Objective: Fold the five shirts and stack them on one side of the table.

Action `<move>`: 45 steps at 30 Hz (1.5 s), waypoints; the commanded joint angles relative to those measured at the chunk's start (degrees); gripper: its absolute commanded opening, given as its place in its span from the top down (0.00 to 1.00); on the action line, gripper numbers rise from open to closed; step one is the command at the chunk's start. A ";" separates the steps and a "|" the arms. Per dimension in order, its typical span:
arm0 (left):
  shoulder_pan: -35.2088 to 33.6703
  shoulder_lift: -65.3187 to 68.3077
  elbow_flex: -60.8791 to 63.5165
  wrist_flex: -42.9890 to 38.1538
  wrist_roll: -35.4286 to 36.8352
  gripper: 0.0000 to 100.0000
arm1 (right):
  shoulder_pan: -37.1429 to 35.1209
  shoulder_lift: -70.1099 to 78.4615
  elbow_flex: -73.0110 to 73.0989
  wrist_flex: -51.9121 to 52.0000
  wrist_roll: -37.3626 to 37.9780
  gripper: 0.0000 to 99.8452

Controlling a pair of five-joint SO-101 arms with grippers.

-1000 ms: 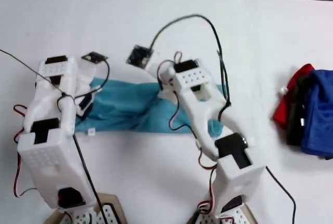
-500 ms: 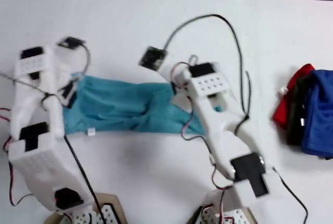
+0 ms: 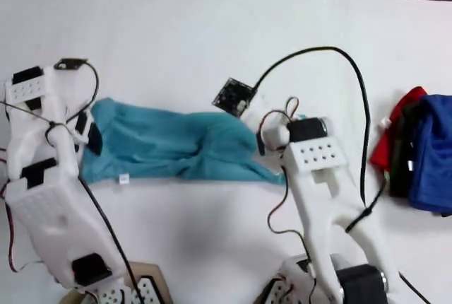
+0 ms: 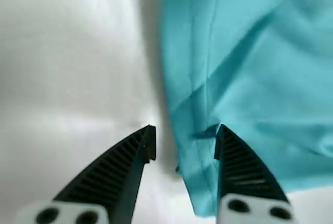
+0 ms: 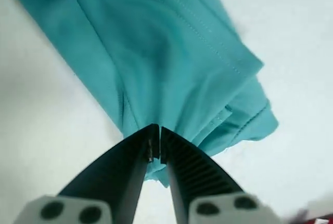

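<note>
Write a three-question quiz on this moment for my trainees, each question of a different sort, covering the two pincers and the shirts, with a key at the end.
1. True or false: the left pincer is open at one end of the teal shirt.
2. Choose one. The right pincer is: A) open above bare table; B) shut on the teal shirt; C) holding a red shirt.
3. Fill the gap: the shirt pile of red, black and blue lies on the ____ arm's side.

Key: 1 true; 2 B; 3 right.
</note>
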 commanded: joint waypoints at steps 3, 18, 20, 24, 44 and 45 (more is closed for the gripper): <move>1.23 7.38 -11.12 3.25 0.35 0.79 | -2.07 -4.00 -0.18 2.95 0.00 0.98; 5.98 19.87 -33.19 16.97 0.53 0.79 | -2.42 -4.00 -0.26 4.44 -0.35 0.98; 5.10 19.69 -33.27 16.97 0.35 0.79 | -2.33 -4.00 -0.26 4.44 -0.35 0.98; 5.36 20.13 -30.64 16.79 -0.88 0.79 | -2.68 -4.00 -0.44 4.44 -0.26 0.98; -0.62 20.04 -29.05 14.42 -2.20 0.98 | -2.59 -4.09 -4.84 8.40 -0.44 0.98; -1.85 19.78 -31.34 15.47 -3.25 0.98 | -2.51 -4.09 -4.84 8.40 -0.44 0.98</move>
